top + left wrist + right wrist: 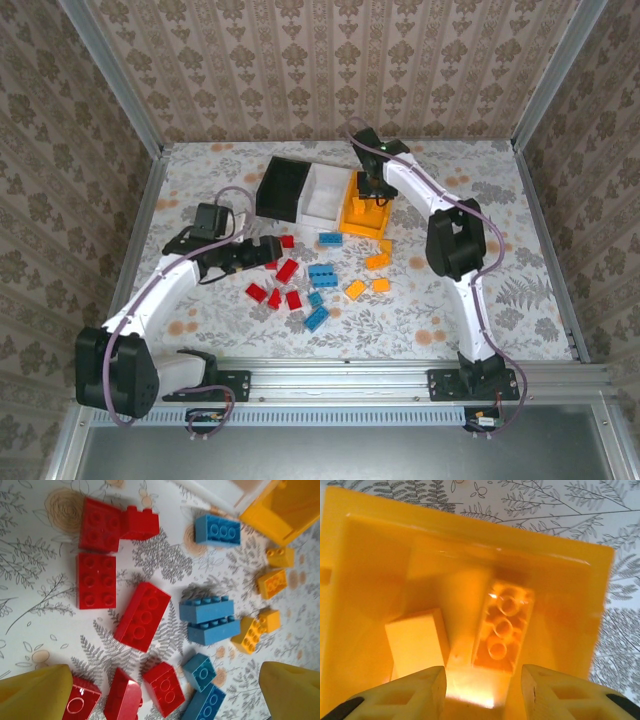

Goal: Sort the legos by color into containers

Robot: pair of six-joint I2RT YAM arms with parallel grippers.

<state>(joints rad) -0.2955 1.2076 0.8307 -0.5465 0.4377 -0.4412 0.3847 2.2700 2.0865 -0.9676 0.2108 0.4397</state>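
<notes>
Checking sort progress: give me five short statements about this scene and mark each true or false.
1. The right gripper hangs over the orange bin. True.
2. The left gripper is shut on a red brick. False: its jaws stand open above loose bricks, holding nothing.
3. Blue bricks lie on the table. True.
4. The white bin ends the row. False: it sits between the black bin and the orange bin.
5. Orange bricks lie inside the orange bin. True.

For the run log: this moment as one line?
right gripper: open over orange bin, orange brick inside | left gripper: open over loose red legos
</notes>
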